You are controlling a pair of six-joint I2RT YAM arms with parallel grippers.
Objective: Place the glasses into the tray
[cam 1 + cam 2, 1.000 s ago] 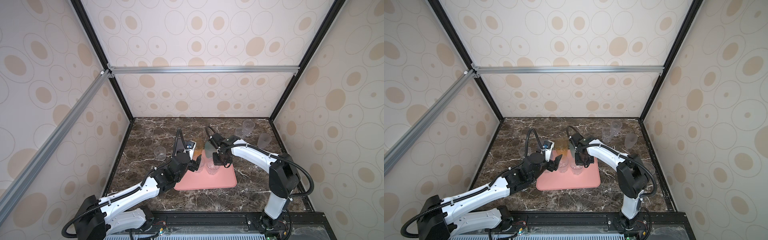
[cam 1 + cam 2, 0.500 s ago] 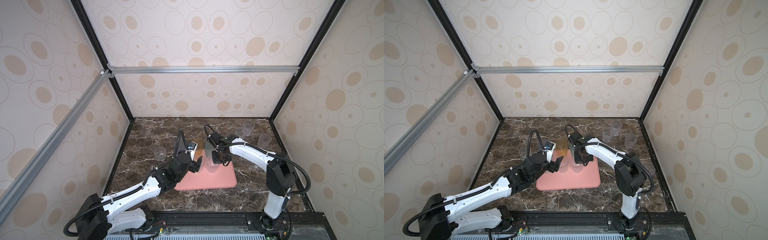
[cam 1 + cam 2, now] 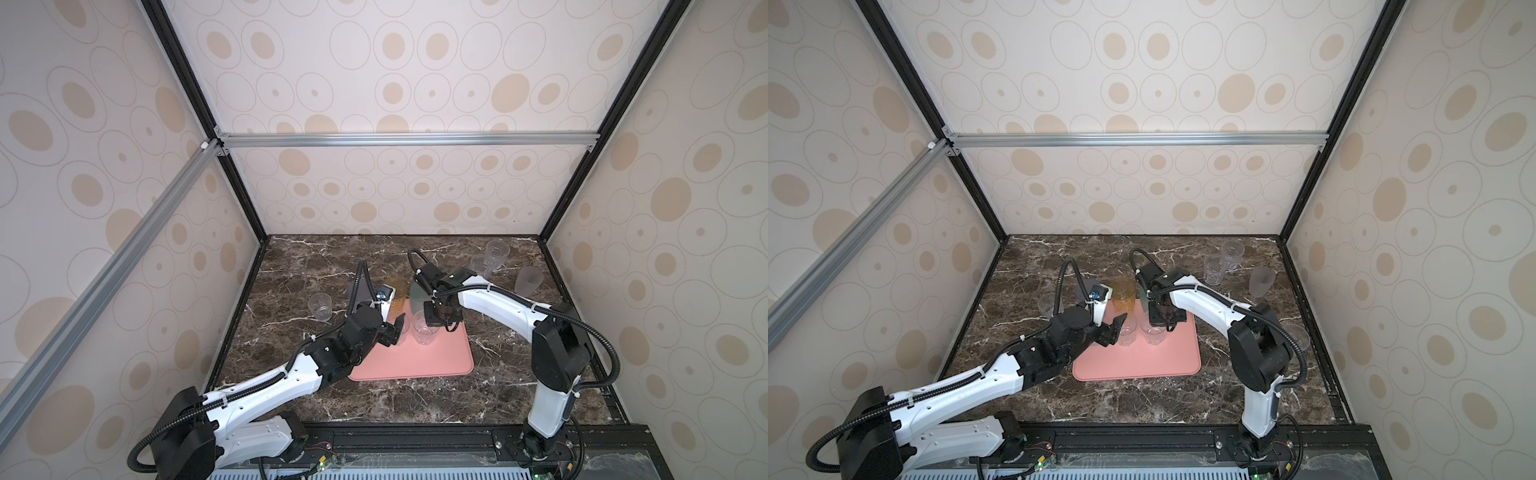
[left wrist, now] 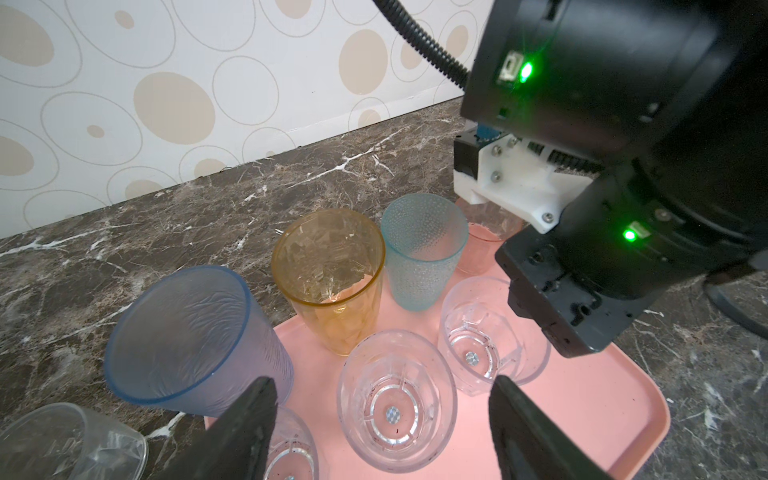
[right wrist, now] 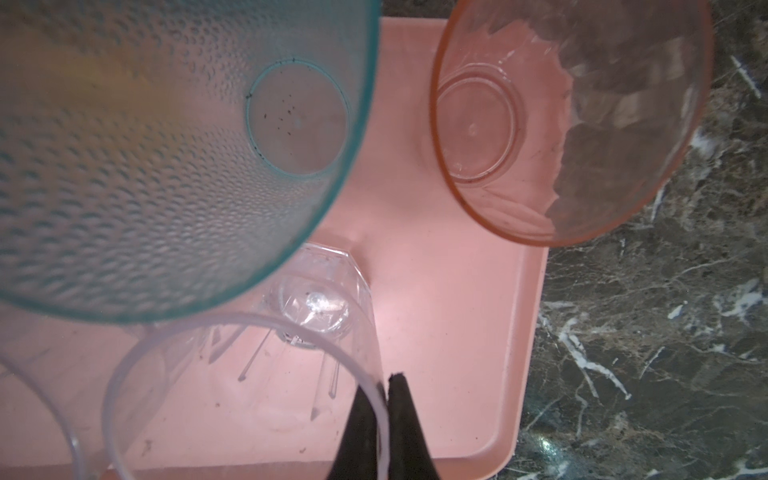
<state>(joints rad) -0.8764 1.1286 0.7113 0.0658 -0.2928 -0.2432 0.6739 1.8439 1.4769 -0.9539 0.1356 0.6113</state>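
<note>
Right gripper [image 5: 384, 399] pinching a clear tumbler [image 5: 249, 395] by its rim over the tray [image 5: 457, 332], my left gripper [image 4: 382, 382] gaping wide near a second tumbler [image 4: 395, 415]

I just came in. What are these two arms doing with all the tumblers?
Both arms are loading tumblers onto the pink tray. The right tool is shut on the rim of a small clear tumbler standing on the tray. The left tool is open at a neighbouring clear tumbler, not gripping it. An amber tumbler, a teal tumbler and a pink tumbler already stand there. Others wait on the marble table, like a frosted tumbler.
</note>
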